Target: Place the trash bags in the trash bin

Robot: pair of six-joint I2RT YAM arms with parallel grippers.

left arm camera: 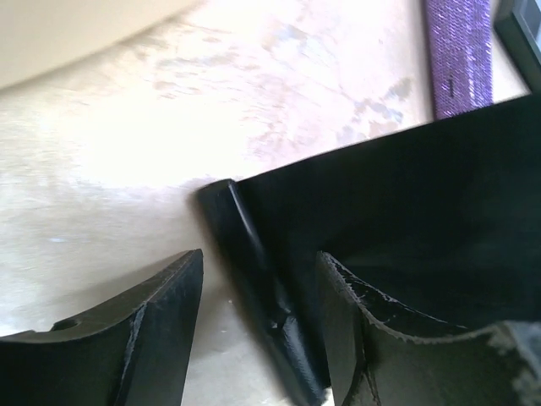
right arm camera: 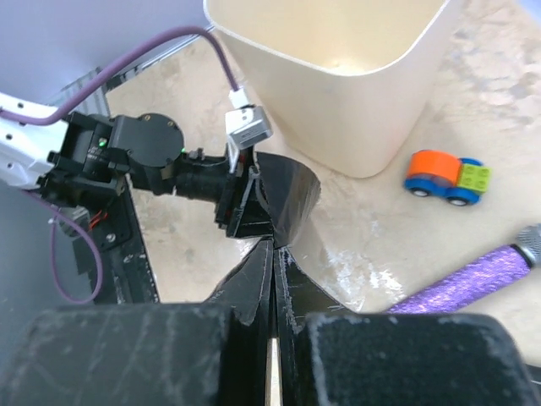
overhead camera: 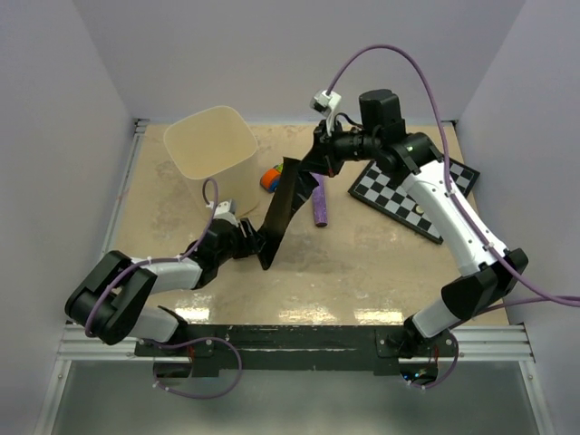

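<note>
Currently the bag point(overhead camera: 281, 213) is a long dark strip stretched between both hands, just beside the bin point(overhead camera: 231, 181) and wholly outside it. The right hand point(overhead camera: 319, 156) is clamped tight on the bag's far end, the film pinched flat between its fingers. The left hand point(overhead camera: 256, 240) stands wide at the near end. There the bag's folded edge lies between its fingers point(left arm camera: 169, 313), close against one, with bare surface point(left arm camera: 127, 169) showing beside the other.
</note>
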